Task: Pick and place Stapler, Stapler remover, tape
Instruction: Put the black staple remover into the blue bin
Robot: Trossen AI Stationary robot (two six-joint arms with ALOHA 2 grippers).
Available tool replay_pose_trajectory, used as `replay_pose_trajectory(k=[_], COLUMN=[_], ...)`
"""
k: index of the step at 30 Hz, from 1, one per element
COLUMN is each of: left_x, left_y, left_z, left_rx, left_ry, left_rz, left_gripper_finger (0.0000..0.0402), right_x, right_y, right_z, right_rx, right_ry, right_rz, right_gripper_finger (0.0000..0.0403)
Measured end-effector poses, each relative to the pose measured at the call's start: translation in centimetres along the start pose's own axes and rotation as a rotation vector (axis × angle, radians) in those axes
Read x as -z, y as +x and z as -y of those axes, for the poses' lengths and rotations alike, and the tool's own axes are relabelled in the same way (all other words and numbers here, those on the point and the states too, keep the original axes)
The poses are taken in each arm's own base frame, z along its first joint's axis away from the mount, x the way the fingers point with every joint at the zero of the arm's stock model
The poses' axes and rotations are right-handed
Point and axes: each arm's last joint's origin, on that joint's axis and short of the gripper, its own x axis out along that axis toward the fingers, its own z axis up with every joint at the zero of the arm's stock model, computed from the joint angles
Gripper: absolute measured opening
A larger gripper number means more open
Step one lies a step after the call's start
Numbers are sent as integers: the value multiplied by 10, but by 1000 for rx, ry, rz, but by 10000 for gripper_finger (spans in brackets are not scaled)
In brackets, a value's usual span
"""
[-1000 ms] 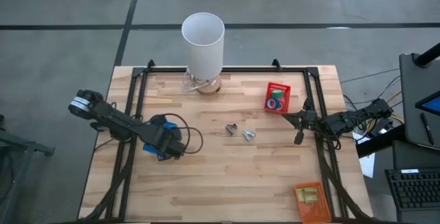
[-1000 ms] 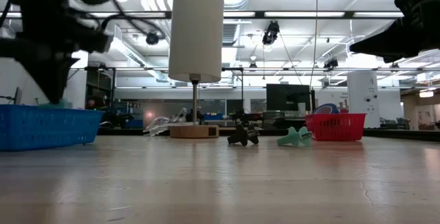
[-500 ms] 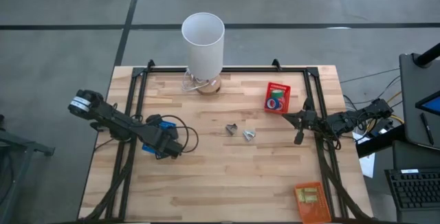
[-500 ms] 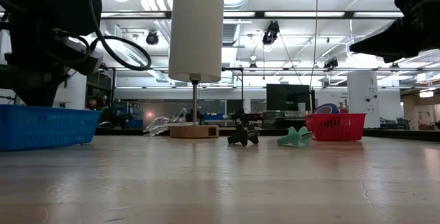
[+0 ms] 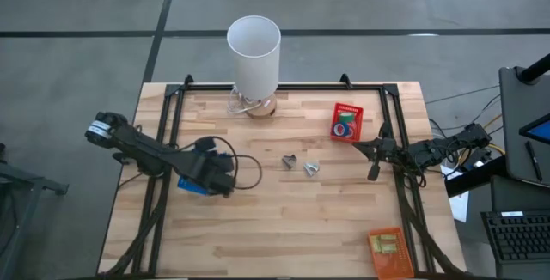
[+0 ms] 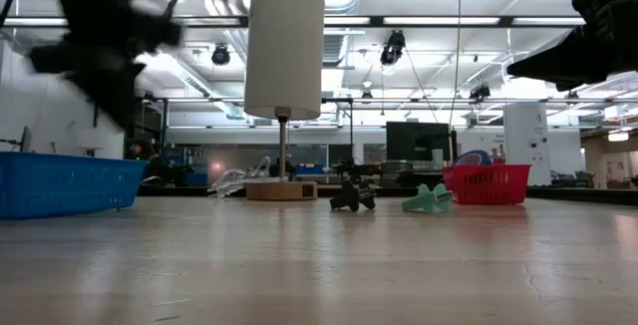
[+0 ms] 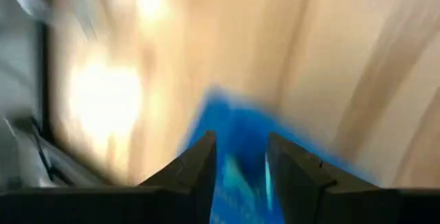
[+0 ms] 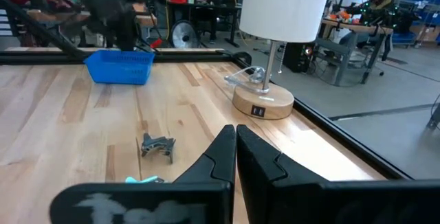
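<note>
My left gripper hangs open above the blue bin at the table's left; in its wrist view the fingers stand apart over the bin's blue, which is blurred. Two staple removers rest on the wood mid-table, a dark one and a teal one. Tape rolls lie in the red bin. I see no stapler that I can name. My right gripper waits shut at the table's right edge.
A white-shaded lamp stands on its round wooden base at the far edge. An orange bin sits at the near right corner with a pale thing in it. A black frame runs along the table's sides. Bare wood lies between the bins.
My left gripper has dipped toward the blue bin, then risen from it, shifting slightly toward the table's right; it shows blurred in the low view. The bin and the two staple removers have stayed put.
</note>
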Motion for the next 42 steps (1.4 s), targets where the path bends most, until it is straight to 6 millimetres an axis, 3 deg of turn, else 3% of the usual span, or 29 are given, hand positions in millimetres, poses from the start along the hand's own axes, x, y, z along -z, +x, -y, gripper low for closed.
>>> replay_pose_trajectory(k=[4,12,21,31,42], left_x=[-34,-85,-116,-139,-156], left_y=[-17,-32,7,53,90], left_z=[4,15,3,14,26], left_rx=[-36,92,106,148,211], left_ry=[-57,214,270,346,406], left_rz=[342,790,777,733,711], left_gripper_finger=[128,103,101,169,155], right_x=[0,0,0,0,0], right_y=[0,0,0,0,0], right_z=[0,0,0,0,0], right_rx=[0,1,1,1,0], right_ry=[0,1,1,1,-1], right_rz=[0,-1,-1,-1,-1], right_gripper_finger=[9,9,9,9,9])
